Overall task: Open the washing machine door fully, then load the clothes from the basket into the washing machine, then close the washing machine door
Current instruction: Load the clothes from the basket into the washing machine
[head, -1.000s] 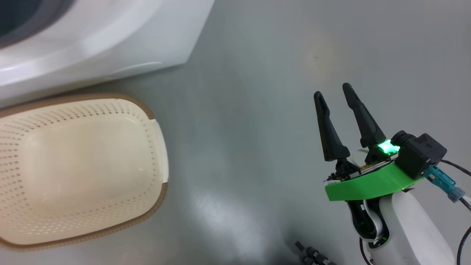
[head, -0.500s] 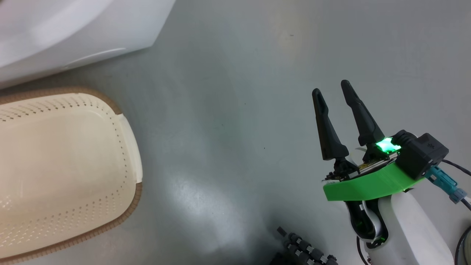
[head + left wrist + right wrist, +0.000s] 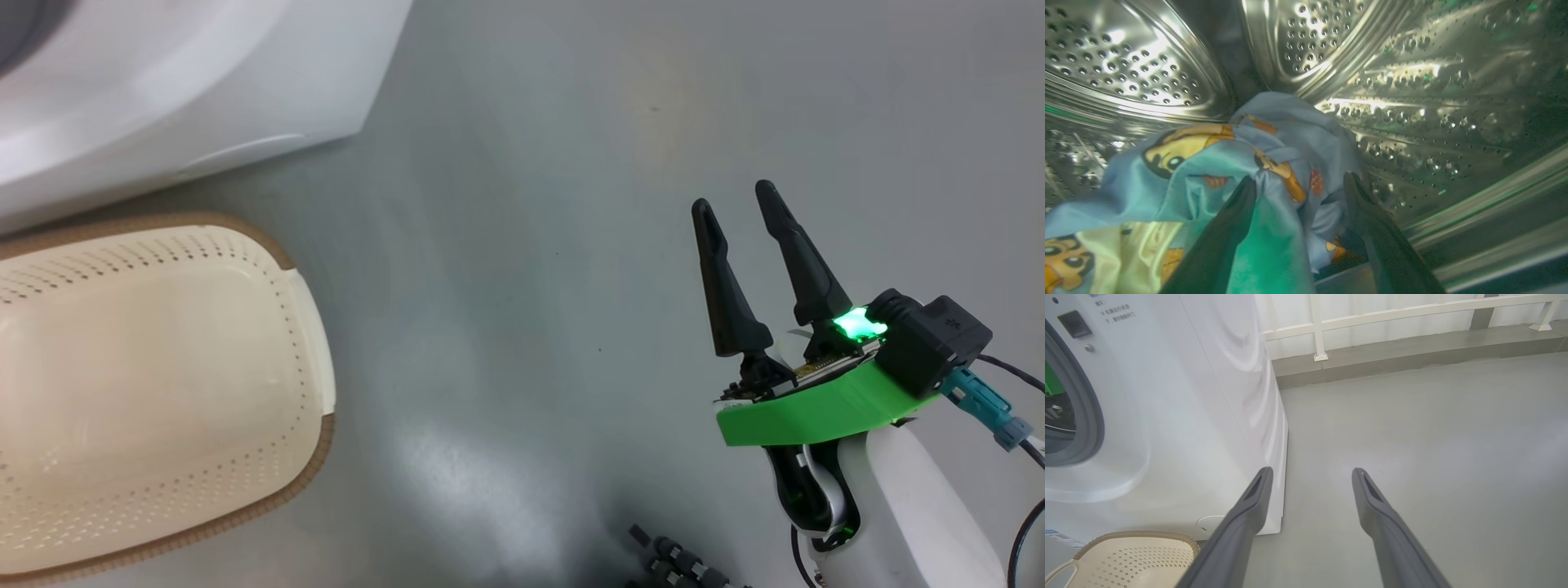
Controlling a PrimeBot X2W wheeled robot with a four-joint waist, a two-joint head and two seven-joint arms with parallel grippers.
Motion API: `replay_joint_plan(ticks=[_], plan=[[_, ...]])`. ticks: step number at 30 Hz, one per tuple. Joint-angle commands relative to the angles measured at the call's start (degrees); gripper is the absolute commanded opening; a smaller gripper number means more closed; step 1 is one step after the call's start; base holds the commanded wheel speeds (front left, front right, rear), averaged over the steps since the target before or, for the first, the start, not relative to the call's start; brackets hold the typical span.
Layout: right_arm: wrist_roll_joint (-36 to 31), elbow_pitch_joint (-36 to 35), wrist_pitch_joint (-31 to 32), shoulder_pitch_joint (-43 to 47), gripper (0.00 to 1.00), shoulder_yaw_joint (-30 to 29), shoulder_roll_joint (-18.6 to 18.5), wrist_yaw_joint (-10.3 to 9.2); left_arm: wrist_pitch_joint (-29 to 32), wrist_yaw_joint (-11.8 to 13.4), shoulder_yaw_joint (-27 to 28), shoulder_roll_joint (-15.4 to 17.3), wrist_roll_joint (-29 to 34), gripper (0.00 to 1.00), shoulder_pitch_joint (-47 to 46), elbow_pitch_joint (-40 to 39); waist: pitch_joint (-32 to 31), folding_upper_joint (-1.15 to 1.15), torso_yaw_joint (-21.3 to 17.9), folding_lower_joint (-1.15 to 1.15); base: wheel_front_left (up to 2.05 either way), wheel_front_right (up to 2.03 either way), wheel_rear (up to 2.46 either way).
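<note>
Inside the washing machine's steel perforated drum [image 3: 1147, 61], the clothes [image 3: 1216, 163] lie in a heap: light blue fabric with orange-brown bears. My left gripper [image 3: 1299, 181] is open over them, and fabric lies between its spread fingers and against the left one. The white washing machine [image 3: 204, 82] [image 3: 1200, 396] shows its grey gasket [image 3: 1090, 416]; the door is out of view. The cream basket [image 3: 322, 445] [image 3: 1139, 534] stands in front of it with nothing inside. My right gripper [image 3: 735, 196] [image 3: 1311, 470] hangs open above the grey floor, right of the basket.
Grey floor [image 3: 1433, 437] stretches to the right of the machine. A white railing [image 3: 1392, 314] on a raised kerb runs along the back. A dark ribbed cable [image 3: 678, 563] lies at the bottom edge of the head view.
The head view swung so the basket and machine slid left, then came partly back. My right gripper keeps the same open pose.
</note>
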Motion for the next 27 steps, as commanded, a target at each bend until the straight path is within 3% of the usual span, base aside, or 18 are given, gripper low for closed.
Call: replay_joint_plan(ticks=[1, 7, 12, 22, 27], plan=[[0.5, -1.0, -0.5, 1.4, 1.0, 0.8, -0.4, 0.25, -2.4, -0.1, 0.6, 2.3, -1.2, 1.0, 1.6, -1.9, -1.1, 0.0, 0.9, 0.0, 0.0, 0.0, 0.0], [-0.3, -0.2, -0.5, 0.9, 1.0, 0.6, -0.4, 0.25, -13.7, -0.1, -0.7, 2.1, -3.7, 1.0, 8.4, -3.5, -4.6, 0.0, 2.9, 0.0, 0.0, 0.0, 0.0], [-1.3, 0.7, -0.5, 0.8, 1.0, 0.1, -0.6, 0.25, -19.6, -0.1, -1.7, 1.1, -6.0, 1.0, 13.8, -4.6, -7.5, 0.0, 5.2, 0.0, 0.0, 0.0, 0.0], [-0.7, 2.5, -0.5, 0.9, 1.0, 0.4, -2.3, 0.25, -22.2, -0.1, -1.4, 0.0, -8.1, 1.0, 22.8, -6.6, -13.4, 0.0, 8.4, 0.0, 0.0, 0.0, 0.0], [0.0, 3.2, -0.5, 1.3, 1.0, 0.3, -3.5, 0.25, -22.3, -0.1, 2.5, -0.8, -6.9, 1.0, 28.7, -10.0, -16.6, 0.0, 9.9, 0.0, 0.0, 0.0, 0.0]])
